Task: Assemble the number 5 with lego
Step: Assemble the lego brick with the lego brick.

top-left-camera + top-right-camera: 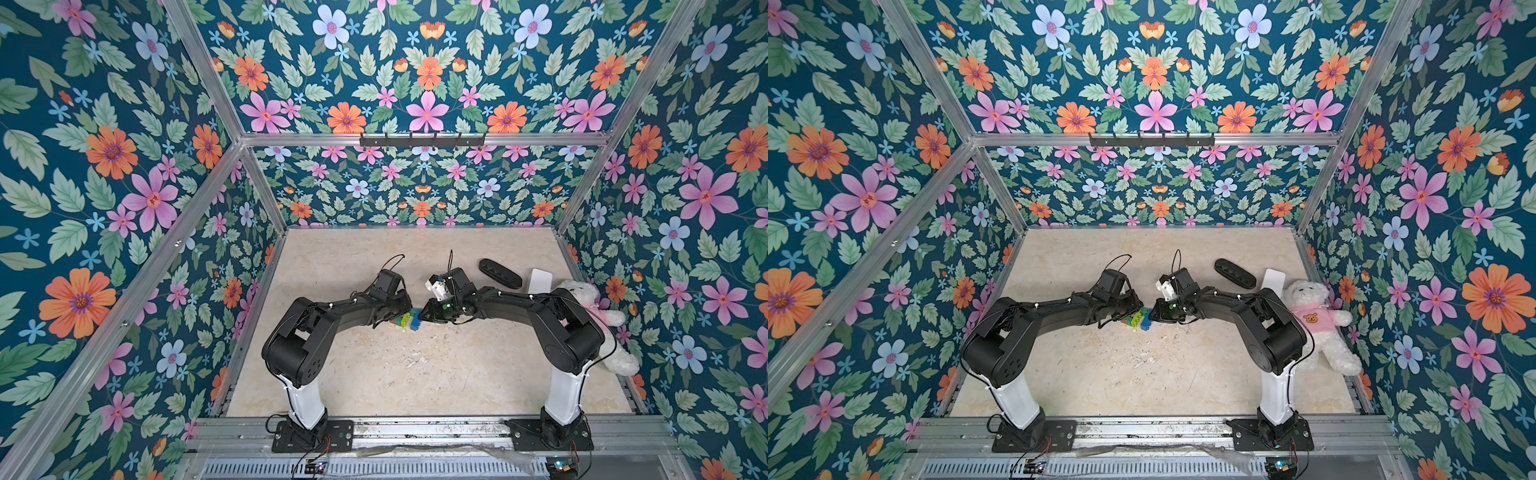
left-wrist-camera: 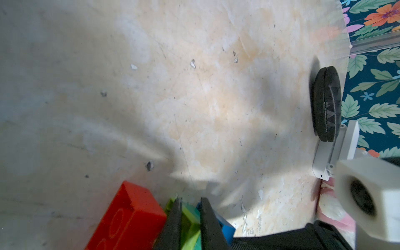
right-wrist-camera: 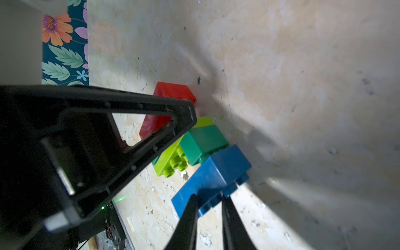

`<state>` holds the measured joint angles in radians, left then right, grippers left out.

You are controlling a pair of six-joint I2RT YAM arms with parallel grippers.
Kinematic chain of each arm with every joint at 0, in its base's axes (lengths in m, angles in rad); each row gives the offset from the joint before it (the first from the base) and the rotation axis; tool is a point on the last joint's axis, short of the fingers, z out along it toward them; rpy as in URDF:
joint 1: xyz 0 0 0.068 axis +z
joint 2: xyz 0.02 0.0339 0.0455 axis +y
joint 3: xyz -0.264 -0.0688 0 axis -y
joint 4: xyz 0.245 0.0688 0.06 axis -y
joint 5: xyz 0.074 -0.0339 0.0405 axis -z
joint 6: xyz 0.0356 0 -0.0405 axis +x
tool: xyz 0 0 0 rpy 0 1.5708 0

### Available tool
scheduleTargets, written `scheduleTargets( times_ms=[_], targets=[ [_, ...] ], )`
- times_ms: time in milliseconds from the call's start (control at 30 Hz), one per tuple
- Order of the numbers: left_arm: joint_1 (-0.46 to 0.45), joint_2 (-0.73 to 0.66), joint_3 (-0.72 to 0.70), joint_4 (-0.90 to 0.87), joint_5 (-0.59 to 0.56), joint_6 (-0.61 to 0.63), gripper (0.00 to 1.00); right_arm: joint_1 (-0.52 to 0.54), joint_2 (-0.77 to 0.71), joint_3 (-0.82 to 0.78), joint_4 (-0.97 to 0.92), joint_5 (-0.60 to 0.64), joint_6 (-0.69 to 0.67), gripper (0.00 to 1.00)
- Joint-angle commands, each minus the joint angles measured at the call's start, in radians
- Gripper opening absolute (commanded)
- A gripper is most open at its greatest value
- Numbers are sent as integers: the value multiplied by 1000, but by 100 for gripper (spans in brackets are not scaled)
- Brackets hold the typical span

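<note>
We seem mid-join: left gripper (image 2: 191, 201) clamped on the green bricks (image 3: 202, 140), right gripper (image 3: 209, 198) pinching the blue brick (image 1: 415, 323) at their 3 o'clock — next we'd press them squarely together.

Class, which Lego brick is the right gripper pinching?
The blue brick: the right gripper pinches its studded end, while green bricks and the red brick lie beyond it.

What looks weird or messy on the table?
A white teddy bear in a pink shirt lies slumped at the edge of the table, beside the right arm; it looks odd near the bricks. The table is also scratched and flaking.
</note>
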<state>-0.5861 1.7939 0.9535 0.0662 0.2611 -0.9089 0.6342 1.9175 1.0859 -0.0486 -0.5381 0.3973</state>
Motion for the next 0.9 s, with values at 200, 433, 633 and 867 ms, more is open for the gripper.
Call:
scheduleTargets(
  times_ms=[200, 433, 633, 867],
  targets=[
    [0, 7, 4, -36, 7, 19, 18, 5, 14, -15, -123, 58, -41, 22],
    [0, 15, 1, -28, 13, 19, 17, 5, 30, -13, -99, 45, -38, 22],
    [0, 19, -2, -24, 21, 18, 16, 5, 32, -28, -65, 36, -38, 22],
    [0, 19, -5, -23, 20, 16, 16, 4, 29, -46, -43, 43, -21, 22]
  ],
)
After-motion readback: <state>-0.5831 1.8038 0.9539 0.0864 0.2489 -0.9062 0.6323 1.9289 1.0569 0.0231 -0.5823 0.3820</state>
